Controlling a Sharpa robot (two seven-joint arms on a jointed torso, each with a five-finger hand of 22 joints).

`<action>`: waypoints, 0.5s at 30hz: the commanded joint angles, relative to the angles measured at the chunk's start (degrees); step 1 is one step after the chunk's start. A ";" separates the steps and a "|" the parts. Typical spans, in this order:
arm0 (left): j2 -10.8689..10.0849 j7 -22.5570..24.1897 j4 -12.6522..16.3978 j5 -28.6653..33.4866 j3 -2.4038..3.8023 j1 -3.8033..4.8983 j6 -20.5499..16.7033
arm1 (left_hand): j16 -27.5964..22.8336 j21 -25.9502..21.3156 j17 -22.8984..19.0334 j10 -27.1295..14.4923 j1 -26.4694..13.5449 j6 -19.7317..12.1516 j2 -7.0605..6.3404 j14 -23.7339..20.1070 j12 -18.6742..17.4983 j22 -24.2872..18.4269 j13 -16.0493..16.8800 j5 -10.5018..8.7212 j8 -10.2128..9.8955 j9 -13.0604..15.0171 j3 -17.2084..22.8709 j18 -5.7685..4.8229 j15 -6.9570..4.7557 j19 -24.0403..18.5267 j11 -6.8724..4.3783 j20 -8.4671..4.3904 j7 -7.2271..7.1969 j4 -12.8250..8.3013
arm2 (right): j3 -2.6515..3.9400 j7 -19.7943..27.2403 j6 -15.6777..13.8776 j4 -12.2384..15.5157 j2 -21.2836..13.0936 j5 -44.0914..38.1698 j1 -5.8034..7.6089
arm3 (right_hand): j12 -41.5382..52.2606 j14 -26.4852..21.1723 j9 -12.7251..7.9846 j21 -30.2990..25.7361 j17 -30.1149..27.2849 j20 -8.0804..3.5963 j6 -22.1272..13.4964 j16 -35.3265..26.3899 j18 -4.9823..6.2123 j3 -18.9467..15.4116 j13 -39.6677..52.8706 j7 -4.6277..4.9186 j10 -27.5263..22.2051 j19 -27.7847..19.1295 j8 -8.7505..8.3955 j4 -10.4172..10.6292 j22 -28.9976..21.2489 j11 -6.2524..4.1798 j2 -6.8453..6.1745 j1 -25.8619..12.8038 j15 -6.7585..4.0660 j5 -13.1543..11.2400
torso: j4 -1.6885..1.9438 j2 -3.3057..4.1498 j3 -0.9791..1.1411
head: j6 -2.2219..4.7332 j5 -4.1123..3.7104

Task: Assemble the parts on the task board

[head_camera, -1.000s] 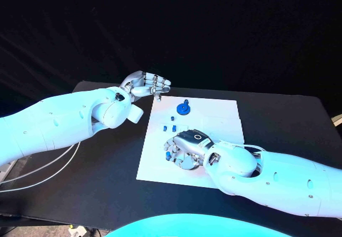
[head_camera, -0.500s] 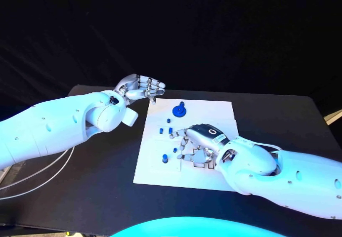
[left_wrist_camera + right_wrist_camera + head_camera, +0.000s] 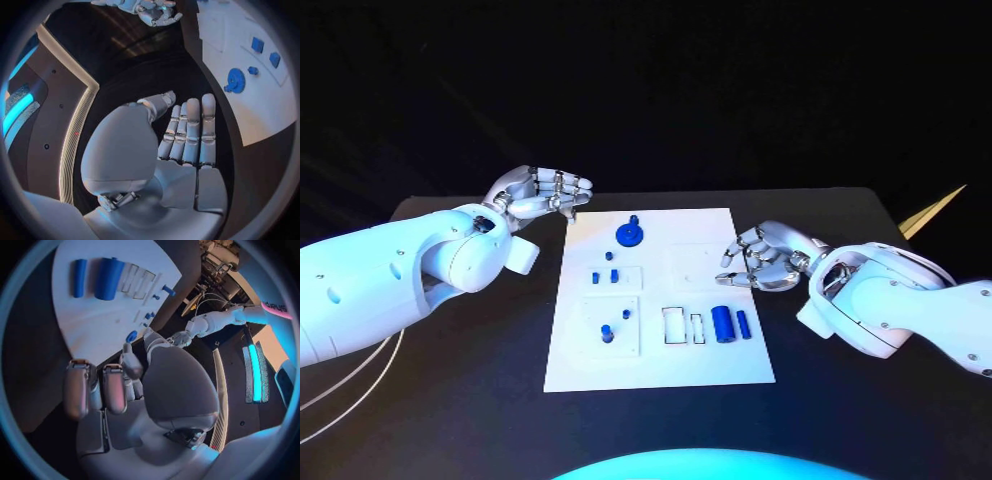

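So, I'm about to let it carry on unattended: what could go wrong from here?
Two risks, both judgement calls. The right hand hovers at the task board's right edge, holding nothing; reaching in low could knock the two loose blue cylinders lying beside the empty slots. The left hand, also holding nothing, sits near the board's far left corner, close to the blue gear; a careless sweep might catch it.

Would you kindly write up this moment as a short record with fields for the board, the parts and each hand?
task board: white plate in the middle of the black table
blue gear: at the board's far end
blue cylinders: two lying side by side near the board's right edge
small blue pieces: left of the board's middle
left hand: off the board's far left corner, holding nothing
right hand: at the board's right edge, holding nothing
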 commanded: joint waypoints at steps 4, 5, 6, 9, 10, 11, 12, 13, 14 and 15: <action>-0.41 0.86 0.62 0.95 -0.08 -0.60 0.74 | -1.63 -1.56 -1.32 -0.78 -1.11 -0.11 0.64 -0.78 1.36 -1.22 -0.29 1.16 0.20 -0.13 -1.25 0.30 0.18 -1.82 0.21 -0.13 0.53 0.31 | -0.59 -3.31 2.46 1.39 -3.18 -4.06 -0.11 | 8.49 5.15 0.50 4.18 9.00 -0.92 0.32 2.90 -1.66 -4.62 6.81 -0.21 5.80 4.43 1.33 0.33 12.79 -0.60 1.41 -2.38 -0.77 0.42 | -0.34 -0.56 -0.01 | 0.02 -1.02; -0.45 0.90 0.67 1.02 -0.09 -0.68 0.75 | -1.63 -1.56 -1.32 -0.78 -1.11 -0.11 0.64 -0.78 1.36 -1.22 -0.29 1.16 0.20 -0.13 -1.25 0.30 0.18 -1.82 0.21 -0.13 0.53 0.31 | -0.68 -3.76 2.45 1.43 -3.32 -4.51 -0.22 | 8.60 5.18 0.46 4.30 9.20 -0.92 0.41 2.99 -1.69 -4.90 6.95 -0.23 5.83 4.47 1.34 0.35 12.87 -0.61 1.47 -2.65 -0.78 0.42 | -0.41 -0.59 0.02 | 0.03 -1.19; -0.46 0.95 0.72 1.08 -0.09 -0.76 0.78 | -1.74 -1.68 -1.40 -0.81 -1.16 -0.14 0.65 -0.84 1.40 -1.29 -0.30 1.15 0.20 -0.13 -1.29 0.30 0.19 -1.88 0.22 -0.12 0.53 0.36 | -0.80 -4.32 2.38 1.42 -3.36 -4.94 -0.43 | 8.70 5.18 0.41 4.50 9.25 -0.92 0.46 3.02 -1.73 -5.20 7.08 -0.24 5.85 4.53 1.33 0.37 12.98 -0.62 1.54 -2.96 -0.78 0.42 | -0.50 -0.65 0.06 | -0.01 -1.26; -0.38 1.05 0.82 1.21 -0.10 -0.91 0.82 | -1.78 -1.73 -1.43 -0.82 -1.18 -0.15 0.66 -0.86 1.42 -1.31 -0.30 1.14 0.20 -0.13 -1.31 0.30 0.20 -1.90 0.22 -0.11 0.53 0.38 | -1.12 -6.20 2.18 1.32 -2.90 -5.96 -1.44 | 9.20 5.25 0.32 4.98 9.64 -0.93 0.68 3.20 -1.83 -5.88 7.61 -0.30 6.10 4.67 1.34 0.35 13.25 -0.66 1.55 -3.51 -0.80 0.42 | -0.64 -0.79 -0.03 | -0.10 -1.10; -0.35 1.07 0.85 1.24 -0.11 -0.95 0.85 | -1.78 -1.73 -1.43 -0.82 -1.18 -0.15 0.66 -0.86 1.42 -1.31 -0.30 1.14 0.20 -0.13 -1.31 0.30 0.20 -1.90 0.22 -0.11 0.53 0.38 | -1.19 -6.84 2.12 1.32 -2.68 -6.37 -1.88 | 9.13 5.24 0.30 4.95 9.64 -0.93 0.70 3.20 -1.82 -6.02 7.57 -0.31 6.05 4.66 1.33 0.34 13.23 -0.67 1.50 -3.58 -0.81 0.42 | -0.65 -0.81 -0.05 | -0.20 -1.05; -0.33 1.07 0.87 1.25 -0.11 -0.97 0.87 | -1.78 -1.73 -1.43 -0.82 -1.18 -0.15 0.66 -0.86 1.42 -1.31 -0.30 1.14 0.20 -0.13 -1.31 0.30 0.20 -1.90 0.22 -0.11 0.53 0.38 | -1.22 -7.20 2.08 1.31 -2.54 -6.62 -2.15 | 9.10 5.24 0.29 4.94 9.63 -0.94 0.70 3.20 -1.82 -6.13 7.55 -0.31 6.02 4.66 1.32 0.35 13.23 -0.67 1.47 -3.63 -0.81 0.43 | -0.65 -0.83 -0.07 | -0.24 -1.05; -0.29 1.08 0.90 1.27 -0.11 -1.00 0.91 | -1.86 -1.84 -1.50 -0.85 -1.25 -0.17 0.69 -0.90 1.46 -1.38 -0.30 1.12 0.22 -0.13 -1.36 0.30 0.21 -1.94 0.23 -0.09 0.53 0.45 | -1.28 -7.82 2.00 1.28 -2.26 -7.07 -2.65 | 9.11 5.24 0.26 4.97 9.66 -0.94 0.72 3.21 -1.83 -6.31 7.58 -0.31 6.02 4.66 1.30 0.36 13.25 -0.67 1.42 -3.76 -0.81 0.43 | -0.58 -0.90 -0.09 | -0.41 -1.01; -0.29 1.08 0.91 1.28 -0.11 -1.02 0.93 | -1.86 -1.84 -1.50 -0.85 -1.25 -0.17 0.69 -0.90 1.46 -1.38 -0.30 1.12 0.22 -0.13 -1.36 0.30 0.21 -1.94 0.23 -0.09 0.53 0.45 | -1.30 -8.17 1.95 1.24 -2.06 -7.33 -2.95 | 9.12 5.24 0.24 4.96 9.68 -0.94 0.75 3.22 -1.83 -6.51 7.61 -0.32 6.02 4.66 1.29 0.38 13.25 -0.67 1.37 -3.89 -0.81 0.44 | -0.54 -0.93 -0.10 | -0.52 -1.01; -0.30 1.07 0.93 1.29 -0.11 -1.04 0.94 | -1.86 -1.84 -1.50 -0.85 -1.25 -0.17 0.69 -0.90 1.46 -1.38 -0.30 1.12 0.22 -0.13 -1.36 0.30 0.21 -1.94 0.23 -0.09 0.53 0.45 | -1.33 -8.52 1.87 1.16 -1.79 -7.62 -3.29 | 9.13 5.24 0.21 5.00 9.69 -0.94 0.78 3.23 -1.83 -6.72 7.64 -0.33 6.02 4.67 1.28 0.39 13.28 -0.68 1.33 -4.04 -0.81 0.44 | -0.51 -0.96 -0.09 | -0.64 -0.97; -0.32 1.05 0.95 1.30 -0.11 -1.06 0.94 | -1.86 -1.84 -1.50 -0.85 -1.25 -0.17 0.69 -0.90 1.46 -1.38 -0.30 1.12 0.22 -0.13 -1.36 0.30 0.21 -1.94 0.23 -0.09 0.53 0.45 | -1.35 -8.80 1.75 1.09 -1.53 -7.87 -3.58 | 9.17 5.26 0.16 5.12 9.82 -0.94 0.84 3.29 -1.86 -7.29 7.73 -0.34 6.02 4.70 1.25 0.42 13.35 -0.68 1.23 -4.47 -0.82 0.46 | -0.50 -0.97 -0.09 | -0.66 -0.95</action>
